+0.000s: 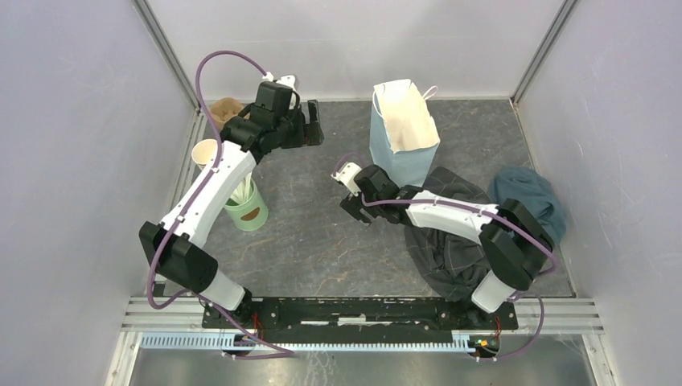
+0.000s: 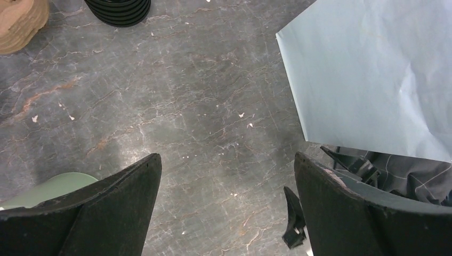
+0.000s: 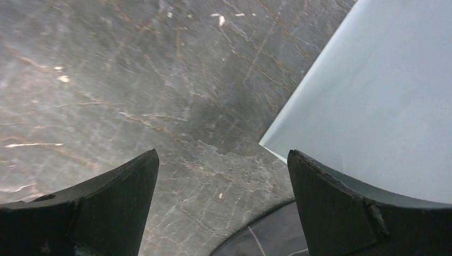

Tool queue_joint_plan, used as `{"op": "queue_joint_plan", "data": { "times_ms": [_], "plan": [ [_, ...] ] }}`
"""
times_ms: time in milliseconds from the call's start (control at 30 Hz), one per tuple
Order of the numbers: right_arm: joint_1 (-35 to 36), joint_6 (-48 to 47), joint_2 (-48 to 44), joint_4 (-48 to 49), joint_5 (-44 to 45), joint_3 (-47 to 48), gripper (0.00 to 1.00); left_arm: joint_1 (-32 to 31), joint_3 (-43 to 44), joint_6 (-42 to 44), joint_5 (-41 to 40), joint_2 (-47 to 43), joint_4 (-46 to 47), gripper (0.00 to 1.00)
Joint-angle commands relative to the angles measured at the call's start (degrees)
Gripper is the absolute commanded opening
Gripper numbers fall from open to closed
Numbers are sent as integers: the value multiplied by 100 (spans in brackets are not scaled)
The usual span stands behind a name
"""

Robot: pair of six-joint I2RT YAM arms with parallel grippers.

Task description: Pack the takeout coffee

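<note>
Now, begin w/ the reach, not the bag. Note the left gripper (image 2: 226, 159) spread wide w/ nothing between the jaws, hovering over bare table (image 2: 176, 106) between the stack of black lids (image 2: 118, 10) and the pale blue paper bag (image 1: 404, 133). Same for the right gripper (image 3: 223, 154): spread wide, holding nothing, low over the table just beside the bag.

Look for the coffee at the left wall. Find only 1 paper cup (image 1: 207, 150), lidless in the top view, just behind the green cup (image 1: 246, 209) of white sticks and partly hidden by the left arm. Find no 2nd cup and no lidded cup in any view.

Prob. fit a lid 1st, so go w/ the left arm, nearer to both cup and lids. Swing round the green cup w/o knocking it. Approach the paper cup from the side, grip mid-wall, squeeze lightly to avoid buckling thin paper. Keep upright throughout. Steady the bag w/ the right gripper, judging it light and tippy. Lower in, don't drop. Mind the dark cloth (image 1: 450, 241) at the bag's base.
</note>
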Motion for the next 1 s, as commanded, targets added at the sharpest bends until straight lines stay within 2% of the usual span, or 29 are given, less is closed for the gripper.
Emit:
{"op": "queue_joint_plan", "data": {
  "times_ms": [0,433,600,733,867,967],
  "plan": [
    [-105,-242,226,337,889,336,98,-10,323,-135,-117,-197,-194,100],
    [-754,-371,896,329,1227,828,98,1,658,-3,-243,51,-433,100],
    [-757,-222,794,-63,712,1177,98,168,1071,-24,-576,232,-732,100],
    [-738,167,293,-454,-598,1359,98,818,1411,-48,-788,224,-1150,100],
    [-700,574,-239,-761,-1677,1282,98,2000,1484,-288,-1092,94,-1537,100],
    [-694,657,-531,-986,-2072,1192,98,2832,1415,-466,-1143,39,-1658,100]
  ]
}}
